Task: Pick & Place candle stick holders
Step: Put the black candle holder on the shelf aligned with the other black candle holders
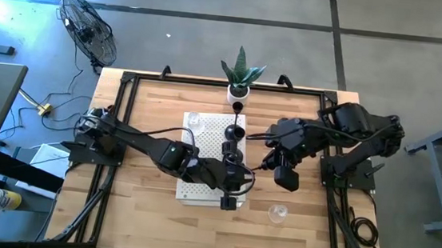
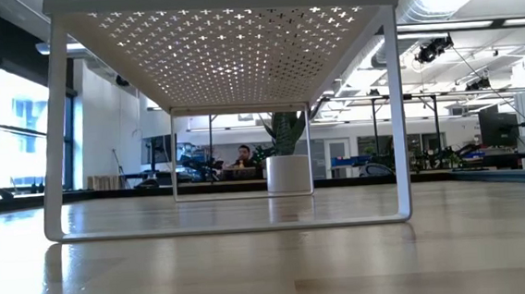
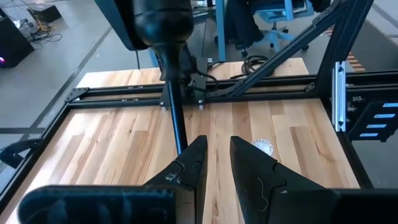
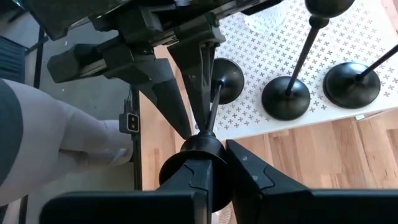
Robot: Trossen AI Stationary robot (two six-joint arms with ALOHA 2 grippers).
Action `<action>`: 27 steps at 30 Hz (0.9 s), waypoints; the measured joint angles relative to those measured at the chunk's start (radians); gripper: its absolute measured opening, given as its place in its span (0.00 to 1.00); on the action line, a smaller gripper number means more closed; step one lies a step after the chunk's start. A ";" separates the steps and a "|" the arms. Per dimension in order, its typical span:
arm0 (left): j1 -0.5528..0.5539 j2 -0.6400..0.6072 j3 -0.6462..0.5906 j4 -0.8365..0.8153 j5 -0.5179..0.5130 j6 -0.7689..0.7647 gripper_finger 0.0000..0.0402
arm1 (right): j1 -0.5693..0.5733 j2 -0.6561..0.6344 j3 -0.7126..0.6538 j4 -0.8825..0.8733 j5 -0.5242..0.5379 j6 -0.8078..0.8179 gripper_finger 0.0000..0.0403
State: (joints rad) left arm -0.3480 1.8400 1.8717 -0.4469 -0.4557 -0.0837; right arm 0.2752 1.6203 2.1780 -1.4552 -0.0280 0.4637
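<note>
A black candle stick holder stands with its round base on the white perforated stand, near the stand's right edge. My right gripper is shut on its top; in the high view it reaches in from the right. My left gripper hovers over the stand, open by a narrow gap with nothing between the fingers, right beside the holder's stem. Two more black holders stand on the stand. One clear glass holder sits on the stand, another on the table. My right gripper pinches the holder's small top cup between its two fingers, coming from the table's right side and slanting down. The thin stem runs down from the hold to the base, which appears to sit on the stand. Whether my left gripper's finger touches the stem, I cannot tell.
A white pot with a green plant stands at the table's far edge behind the stand. Black frame rails run along the table's sides. The low view looks under the stand; a person sits far off in the room.
</note>
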 joint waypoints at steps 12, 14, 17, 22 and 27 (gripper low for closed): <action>-0.064 -0.019 0.063 -0.050 -0.041 0.042 0.17 | 0.000 0.000 0.000 0.003 -0.007 0.008 0.05; -0.075 -0.021 0.066 -0.047 -0.089 0.057 0.17 | 0.000 0.000 0.000 0.003 -0.007 0.010 0.06; -0.079 -0.019 0.065 -0.069 -0.162 0.059 0.17 | 0.000 0.000 0.000 0.003 -0.006 0.010 0.07; -0.068 -0.019 0.065 -0.089 -0.162 0.054 0.17 | 0.000 0.000 0.000 0.002 -0.007 0.021 0.06; -0.051 -0.019 0.065 -0.086 -0.134 0.027 0.17 | 0.000 0.000 0.000 0.002 -0.008 0.030 0.06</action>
State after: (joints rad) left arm -0.3986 1.8210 1.9369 -0.5327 -0.5898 -0.0564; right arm 0.2756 1.6203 2.1780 -1.4531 -0.0360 0.4933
